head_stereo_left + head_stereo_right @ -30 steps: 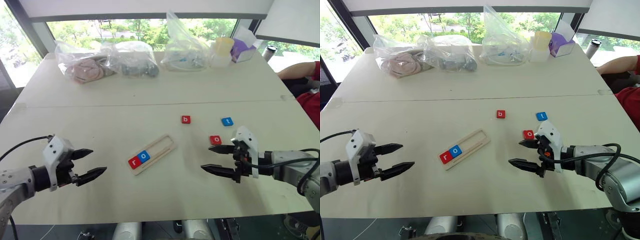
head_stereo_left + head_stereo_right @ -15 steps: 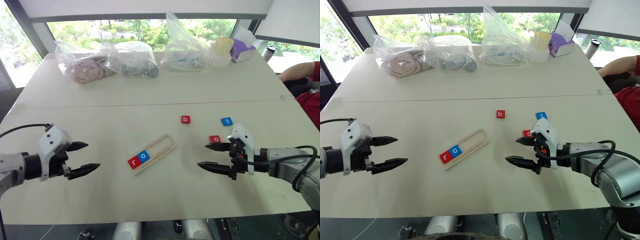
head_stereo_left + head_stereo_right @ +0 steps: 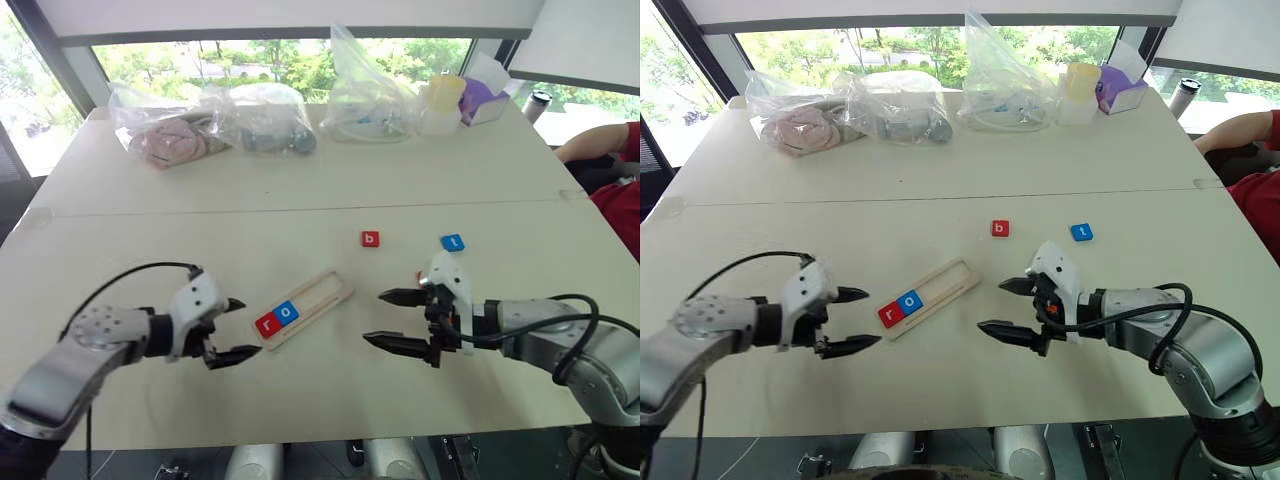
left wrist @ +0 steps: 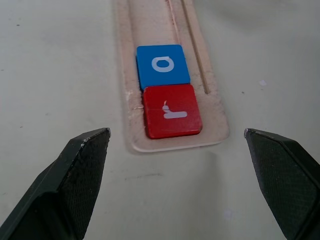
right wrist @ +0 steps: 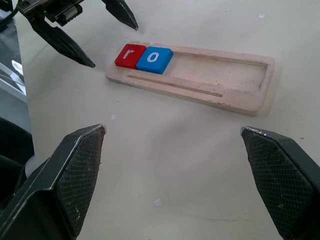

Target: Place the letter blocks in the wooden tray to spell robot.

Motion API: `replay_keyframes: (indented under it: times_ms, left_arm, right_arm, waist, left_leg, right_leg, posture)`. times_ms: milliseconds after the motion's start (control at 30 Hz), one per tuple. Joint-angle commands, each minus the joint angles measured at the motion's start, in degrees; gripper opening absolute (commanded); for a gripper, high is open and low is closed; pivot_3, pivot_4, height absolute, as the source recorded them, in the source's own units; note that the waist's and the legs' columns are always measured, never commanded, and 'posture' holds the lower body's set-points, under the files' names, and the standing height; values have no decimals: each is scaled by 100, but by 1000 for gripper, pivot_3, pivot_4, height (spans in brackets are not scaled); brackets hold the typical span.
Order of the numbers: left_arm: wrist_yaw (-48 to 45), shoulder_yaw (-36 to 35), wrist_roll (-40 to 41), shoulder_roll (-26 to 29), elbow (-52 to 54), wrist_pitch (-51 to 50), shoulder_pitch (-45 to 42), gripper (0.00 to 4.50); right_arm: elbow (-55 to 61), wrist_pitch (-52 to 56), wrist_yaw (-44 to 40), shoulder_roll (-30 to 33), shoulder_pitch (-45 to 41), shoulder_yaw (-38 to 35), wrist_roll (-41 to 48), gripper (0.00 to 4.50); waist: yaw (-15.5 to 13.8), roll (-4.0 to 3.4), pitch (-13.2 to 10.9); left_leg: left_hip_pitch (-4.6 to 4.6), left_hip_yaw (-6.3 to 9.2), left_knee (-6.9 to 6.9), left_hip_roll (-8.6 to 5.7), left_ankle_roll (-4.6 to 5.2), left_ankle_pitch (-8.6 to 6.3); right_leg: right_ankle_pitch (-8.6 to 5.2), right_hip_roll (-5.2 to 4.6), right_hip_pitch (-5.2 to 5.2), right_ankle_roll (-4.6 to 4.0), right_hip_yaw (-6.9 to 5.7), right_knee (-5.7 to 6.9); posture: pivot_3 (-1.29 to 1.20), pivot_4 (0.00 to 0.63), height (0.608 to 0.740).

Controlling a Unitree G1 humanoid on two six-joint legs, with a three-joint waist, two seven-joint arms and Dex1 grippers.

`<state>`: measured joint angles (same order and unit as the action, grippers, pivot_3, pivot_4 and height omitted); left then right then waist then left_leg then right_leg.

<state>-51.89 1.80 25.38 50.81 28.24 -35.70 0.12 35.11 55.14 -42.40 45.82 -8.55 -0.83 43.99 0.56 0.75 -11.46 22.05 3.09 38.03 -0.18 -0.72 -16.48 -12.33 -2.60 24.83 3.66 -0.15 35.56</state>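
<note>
A pale tabletop (image 3: 940,380) holds a slanted wooden tray (image 3: 940,285) with a red r block (image 3: 890,314) and blue o block (image 3: 910,300) at its near end. The left end effector (image 3: 853,319) and right end effector (image 3: 1006,308) flank it, both spread wide, empty. Beyond lie a red b block (image 3: 1000,228) and blue t block (image 3: 1081,232).

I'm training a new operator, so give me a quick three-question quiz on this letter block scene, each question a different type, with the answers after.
1. True or false: both grippers are open and hold nothing.
2. Which letters already sit in the wooden tray?
3. The b block is: A red, B blue, C green.

Key:
1. True: left gripper and right gripper are open, empty.
2. The red r block, then the blue o block.
3. A.
</note>
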Motion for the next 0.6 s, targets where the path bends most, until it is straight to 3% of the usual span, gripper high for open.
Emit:
replay_keyframes:
  times_ms: [33,467,600]
  left_arm:
    - [166,181,-81,-158,312,-16,-36,4500]
    - [684,985,-1210,-457,-355,346,143,4500]
    - [669,894,-1108,-592,-359,354,211,3209]
  right_arm:
    - [130,-117,40,-34,-35,-12,-17,4444]
    - [142,-132,201,-75,9,-48,-43,4444]
    - [125,-137,202,-49,22,-82,-34,4500]
  waist:
    - [-1,-1,1]
    - [-17,-21,31]
    - [-10,-40,56]
  left_leg:
    - [-2,0,0,0,0,0]
    - [-65,-2,2,2,1,0]
    - [-69,0,6,2,1,0]
  right_leg:
    - [0,0,-1,0,0,0]
    - [-16,-4,-62,19,1,0]
    - [-17,-6,-67,20,1,0]
  posture:
    - [0,150,740]
    - [0,150,740]
    - [0,150,740]
